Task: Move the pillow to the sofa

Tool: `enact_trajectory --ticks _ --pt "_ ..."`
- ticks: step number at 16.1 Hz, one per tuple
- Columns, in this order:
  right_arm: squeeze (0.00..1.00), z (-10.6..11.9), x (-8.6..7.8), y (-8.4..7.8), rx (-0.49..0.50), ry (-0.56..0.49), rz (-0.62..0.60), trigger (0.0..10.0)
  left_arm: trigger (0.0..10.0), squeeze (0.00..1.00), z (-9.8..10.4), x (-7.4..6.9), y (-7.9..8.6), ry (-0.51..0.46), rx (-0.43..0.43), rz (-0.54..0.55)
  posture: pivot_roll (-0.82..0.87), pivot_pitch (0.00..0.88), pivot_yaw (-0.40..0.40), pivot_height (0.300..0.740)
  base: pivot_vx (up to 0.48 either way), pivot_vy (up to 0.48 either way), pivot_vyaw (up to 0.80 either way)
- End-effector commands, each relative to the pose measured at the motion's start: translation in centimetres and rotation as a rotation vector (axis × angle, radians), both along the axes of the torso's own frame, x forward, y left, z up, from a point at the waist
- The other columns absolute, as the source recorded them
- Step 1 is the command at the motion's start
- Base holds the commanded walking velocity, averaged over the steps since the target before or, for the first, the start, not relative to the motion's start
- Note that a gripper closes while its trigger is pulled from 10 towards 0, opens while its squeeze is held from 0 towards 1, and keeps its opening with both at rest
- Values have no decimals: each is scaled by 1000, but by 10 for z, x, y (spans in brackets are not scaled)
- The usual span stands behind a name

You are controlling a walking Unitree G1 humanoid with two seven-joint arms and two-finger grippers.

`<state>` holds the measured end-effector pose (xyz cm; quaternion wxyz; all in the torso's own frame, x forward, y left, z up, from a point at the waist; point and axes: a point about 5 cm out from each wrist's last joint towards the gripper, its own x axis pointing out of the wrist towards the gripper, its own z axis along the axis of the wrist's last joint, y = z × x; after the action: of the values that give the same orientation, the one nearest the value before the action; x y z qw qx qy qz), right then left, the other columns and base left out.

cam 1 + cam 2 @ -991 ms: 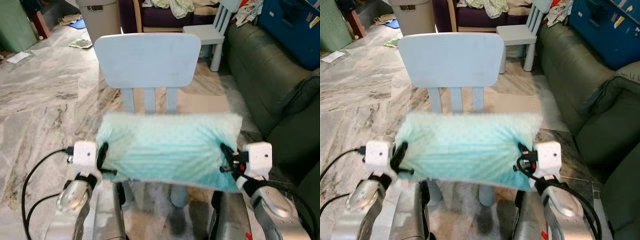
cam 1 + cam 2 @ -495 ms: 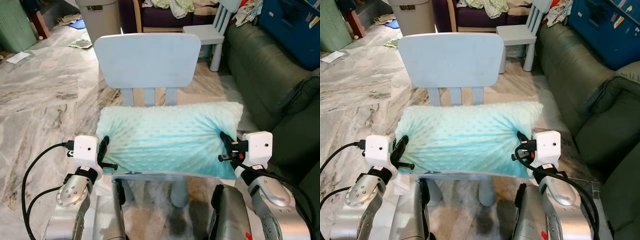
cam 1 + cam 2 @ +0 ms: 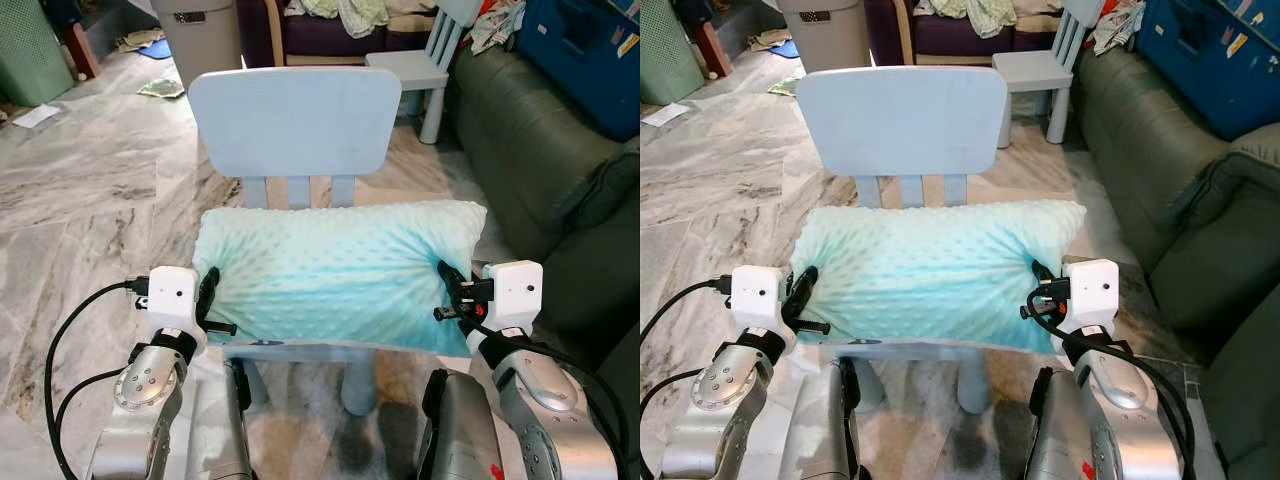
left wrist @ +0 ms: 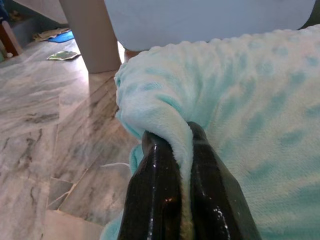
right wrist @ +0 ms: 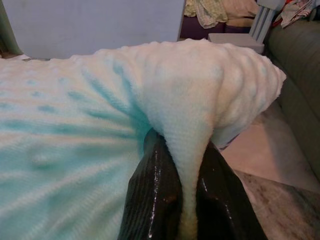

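Mint dotted pillow [image 3: 335, 275] held up above seat of pale blue chair [image 3: 292, 120], spanning its width. Left pincer [image 3: 208, 300] pinching fold at pillow's left edge, fabric squeezed between both black fingers [image 4: 155, 195]. Right pincer [image 3: 450, 295] pinching fold at right edge likewise. Dark green sofa [image 3: 540, 150] just to the right. Marble floor [image 3: 90, 200] underneath.

A pale blue child's chair [image 3: 293, 122] stands on the grey marble floor [image 3: 90, 190], its backrest upright; a 2nd small chair [image 3: 425, 50] of the same colour stands further back; a grey bin [image 3: 200, 35] sits at the rear; crumpled clothes [image 3: 350, 12] lie behind; a blue box [image 3: 585, 50] rests at the far right.
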<state>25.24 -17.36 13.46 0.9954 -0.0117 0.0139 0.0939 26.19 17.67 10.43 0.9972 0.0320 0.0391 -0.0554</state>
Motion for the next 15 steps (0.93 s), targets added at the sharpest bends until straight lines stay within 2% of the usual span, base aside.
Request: enact_trajectory --ticks 1,9,11,15 --pt "0 10 0 1 -4 -38 -7 10000 10000 0 7 2 2 -29 6 13 -50 0 34 516 0 0 0" --pt "0 10 3 -1 -5 -38 -20 10000 10000 0 6 6 -2 -23 7 5 -55 0 35 608 0 0 0" --pt "0 15 6 -1 -2 -55 -28 10000 10000 0 4 8 -2 -11 30 4 -60 0 38 632 0 0 0" --pt "0 17 9 -4 -4 -63 -40 10000 10000 0 11 15 -4 -38 21 14 -64 0 41 686 0 0 0"
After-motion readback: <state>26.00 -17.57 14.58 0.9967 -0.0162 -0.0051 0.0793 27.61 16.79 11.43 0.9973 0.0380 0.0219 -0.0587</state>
